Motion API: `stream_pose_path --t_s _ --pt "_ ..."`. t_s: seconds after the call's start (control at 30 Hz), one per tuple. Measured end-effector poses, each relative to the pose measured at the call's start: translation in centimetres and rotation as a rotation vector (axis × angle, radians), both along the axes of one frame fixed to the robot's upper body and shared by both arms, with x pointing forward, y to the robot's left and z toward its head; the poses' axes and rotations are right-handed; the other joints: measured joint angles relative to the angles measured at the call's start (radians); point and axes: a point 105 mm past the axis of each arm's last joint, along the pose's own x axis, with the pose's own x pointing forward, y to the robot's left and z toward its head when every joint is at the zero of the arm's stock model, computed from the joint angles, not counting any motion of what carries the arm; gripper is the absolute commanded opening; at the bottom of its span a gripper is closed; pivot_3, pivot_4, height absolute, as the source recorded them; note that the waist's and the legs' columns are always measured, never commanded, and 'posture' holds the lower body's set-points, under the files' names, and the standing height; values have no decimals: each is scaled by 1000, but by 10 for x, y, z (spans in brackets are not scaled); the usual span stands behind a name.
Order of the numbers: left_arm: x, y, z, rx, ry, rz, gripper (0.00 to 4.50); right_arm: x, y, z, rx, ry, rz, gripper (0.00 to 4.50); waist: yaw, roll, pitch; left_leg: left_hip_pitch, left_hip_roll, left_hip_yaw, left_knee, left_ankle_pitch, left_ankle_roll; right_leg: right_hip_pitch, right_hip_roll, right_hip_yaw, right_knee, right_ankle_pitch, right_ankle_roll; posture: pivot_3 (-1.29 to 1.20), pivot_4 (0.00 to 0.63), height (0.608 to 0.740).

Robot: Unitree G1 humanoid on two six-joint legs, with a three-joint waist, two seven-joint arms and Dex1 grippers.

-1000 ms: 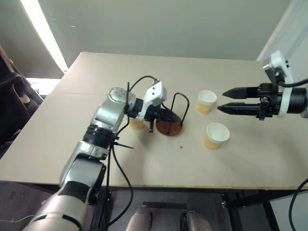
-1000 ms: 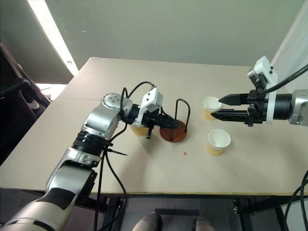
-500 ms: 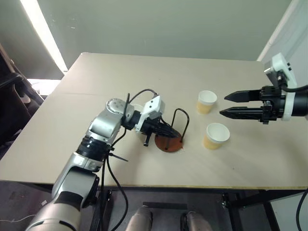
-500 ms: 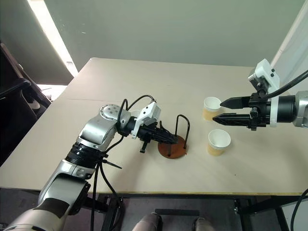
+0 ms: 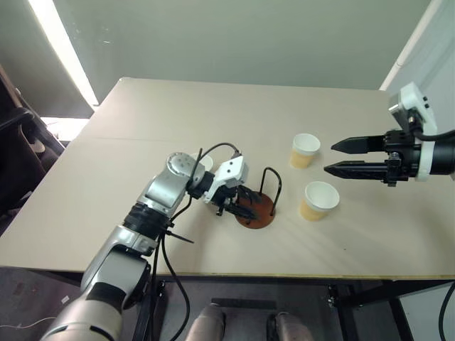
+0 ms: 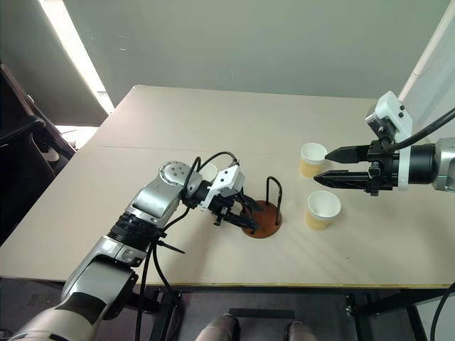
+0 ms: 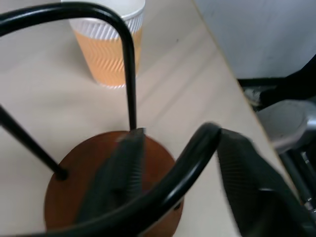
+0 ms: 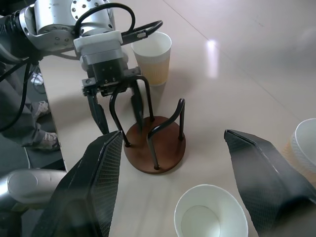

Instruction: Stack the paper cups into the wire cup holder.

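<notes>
The wire cup holder (image 5: 257,207) stands on the table (image 5: 213,106), its reddish-brown disc base flat and its black hoops upright. My left gripper (image 5: 242,206) is open at the holder's left side, its fingers (image 7: 121,173) on either side of one hoop (image 7: 197,148) and low over the base. One paper cup (image 5: 201,162) stands just behind my left wrist, partly hidden. Two more paper cups (image 5: 306,150) (image 5: 318,200) stand to the right of the holder. My right gripper (image 5: 330,157) hovers open above the table, right of those two cups, holding nothing.
The table's right edge (image 5: 419,213) lies under my right arm and its near edge (image 5: 284,275) is close to the holder. A dark chair (image 5: 14,149) stands off the table's left side. A black cable (image 5: 213,148) loops over my left wrist.
My left gripper came down toward the table's near edge with the holder, then went from shut to open on the hoop. The right gripper and the two right-hand cups have not moved.
</notes>
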Motion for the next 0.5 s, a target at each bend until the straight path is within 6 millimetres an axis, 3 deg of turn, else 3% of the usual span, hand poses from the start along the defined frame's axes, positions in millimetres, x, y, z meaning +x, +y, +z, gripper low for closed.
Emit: stream_pose_path --t_s 0.1,0.5 --pt "0 3 0 10 -13 -3 4438 0 0 0 0 -1 1 3397 0 0 0 0 0 0 0 0 0 0 0 0 0 0 0 0 150 740" --pt "-14 22 -6 105 -68 -77 4438 -1 0 0 -1 2 8 3397 -2 0 0 0 0 -1 0 0 0 0 0 0 0 0 -1 0 150 740"
